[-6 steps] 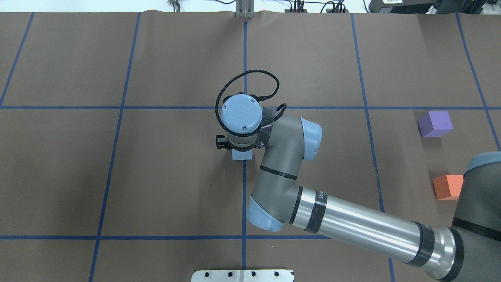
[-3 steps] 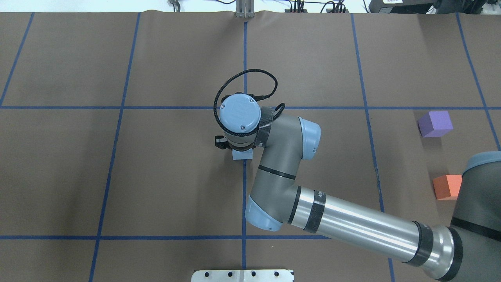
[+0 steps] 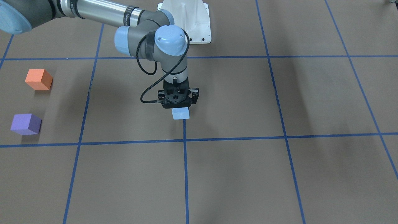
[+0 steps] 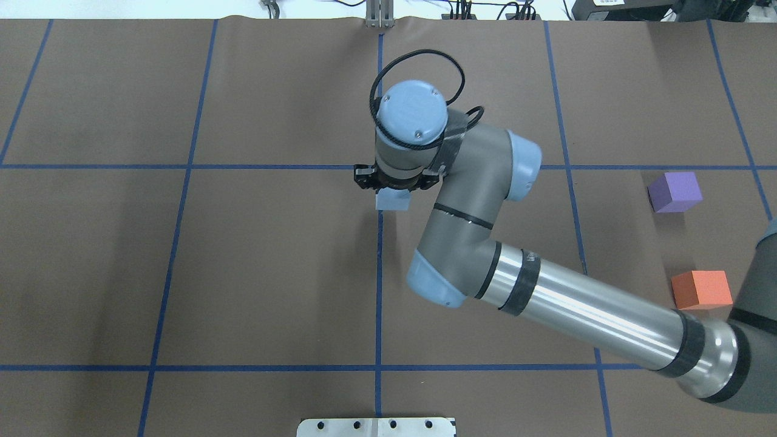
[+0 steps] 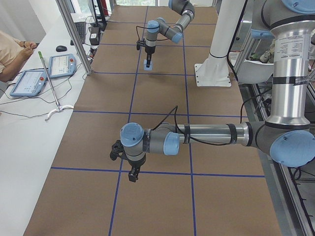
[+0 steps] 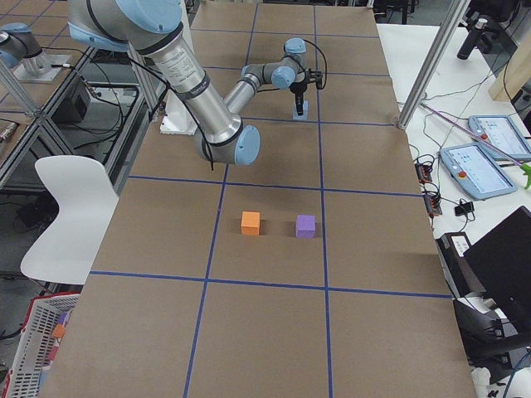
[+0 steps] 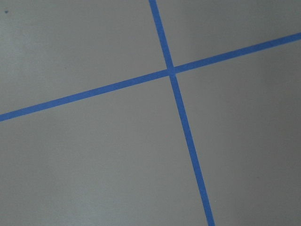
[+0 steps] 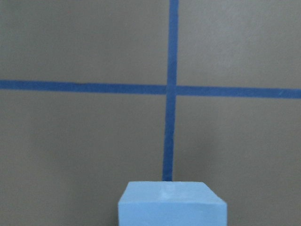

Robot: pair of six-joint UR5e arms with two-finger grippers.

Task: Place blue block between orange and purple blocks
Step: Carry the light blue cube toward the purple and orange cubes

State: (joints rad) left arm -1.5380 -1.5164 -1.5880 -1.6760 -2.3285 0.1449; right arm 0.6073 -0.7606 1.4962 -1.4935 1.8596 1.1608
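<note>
The right gripper [image 3: 180, 106], jaws clamped on the blue block [image 3: 181, 114], hangs well left of its goal — the gap between orange block [image 4: 701, 289] and purple block [image 4: 674, 192].

Right fingers [image 3: 178, 105]: blue block [image 3: 180, 114] sits between them and hangs directly beneath. It is clear of the table [image 4: 243, 273].
Block is over a tape line [image 4: 379, 273], just on the robot's side of a crossing.
Purple block [image 4: 675, 192]: on the table, well apart to the right of the right fingers, about level with them.
Orange block [image 4: 701, 289]: also well apart to the right, nearer the robot than the purple block. A gap lies between the two.
Left fingers [image 5: 132, 174]: well apart to the left of the right fingers, above the table, near another crossing.
</note>
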